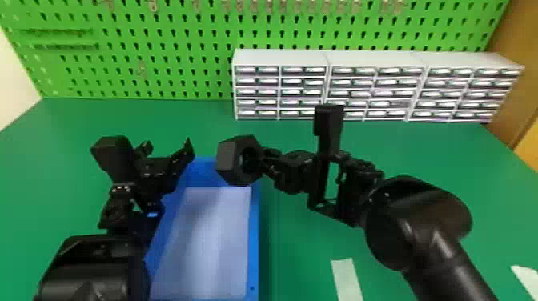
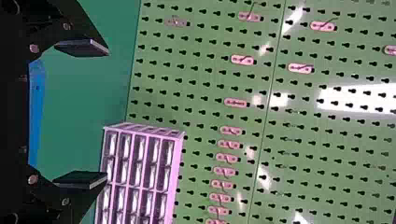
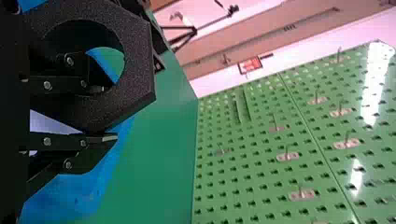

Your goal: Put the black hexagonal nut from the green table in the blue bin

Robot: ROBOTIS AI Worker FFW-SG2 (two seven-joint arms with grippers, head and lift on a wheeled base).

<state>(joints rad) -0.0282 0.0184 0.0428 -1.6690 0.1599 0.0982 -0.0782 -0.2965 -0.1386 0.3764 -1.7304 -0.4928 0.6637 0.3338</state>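
Note:
My right gripper (image 1: 265, 161) is shut on the black hexagonal nut (image 1: 229, 161), held in the air over the far end of the blue bin (image 1: 254, 240). In the right wrist view the gripper (image 3: 108, 113) has one finger through the hole of the nut (image 3: 139, 70) and the other outside its wall, with part of the bin (image 3: 77, 196) beyond. At the bin's far left side my left gripper (image 1: 168, 149) stands open and holds nothing. The left wrist view shows the same gripper (image 2: 105, 113) with its fingers wide apart and the bin's edge (image 2: 36, 116) behind them.
Grey drawer cabinets (image 1: 280, 59) stand along the back right of the green table (image 1: 300, 256), before a green pegboard (image 1: 168, 48). A pale strip (image 1: 346, 276) lies right of the bin, another (image 1: 525, 276) at the right edge. The two arms flank the bin.

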